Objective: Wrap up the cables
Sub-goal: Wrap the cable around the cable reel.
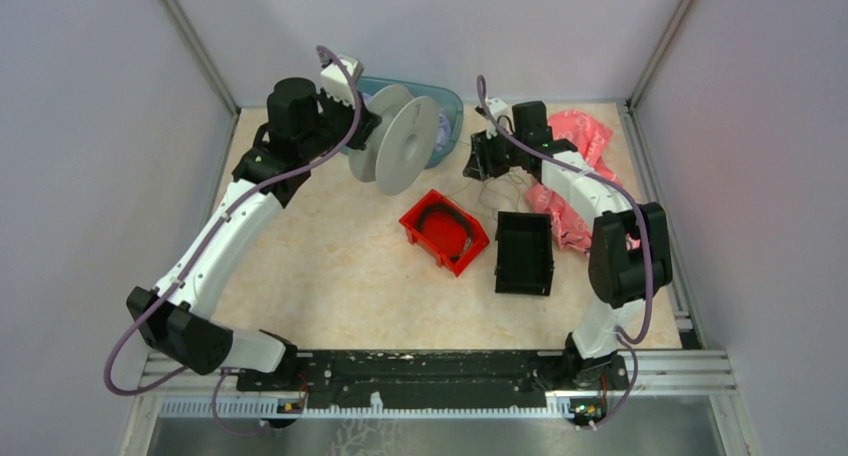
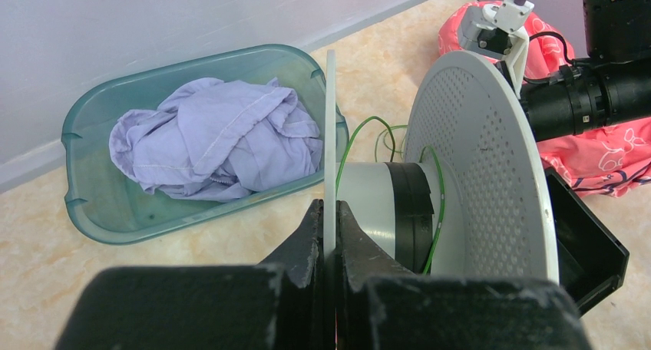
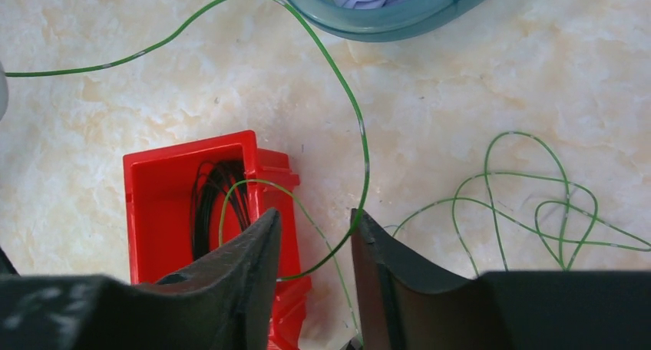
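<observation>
A: Left gripper?
B: Pressed together, pinching the thin rim of the white spool. Spool sits hub-level near the far edge, left of middle.
A: Right gripper?
B: Fingers spread, with a gap between them. It hangs over the counter right of middle, toward the far edge.
A: Cables?
B: Thin green wire. One strand loops round the spool hub. From there it arcs across the counter and passes through the gap in the right fingers; can't tell if it touches them. The rest lies in loose loops on the counter, just right of that gripper.
A: Other stuff?
B: Red bin mid counter holds a black coil. Black bin is just to its right. Teal tub with lilac cloth sits at the far edge, pink cloth toward the far right corner.
</observation>
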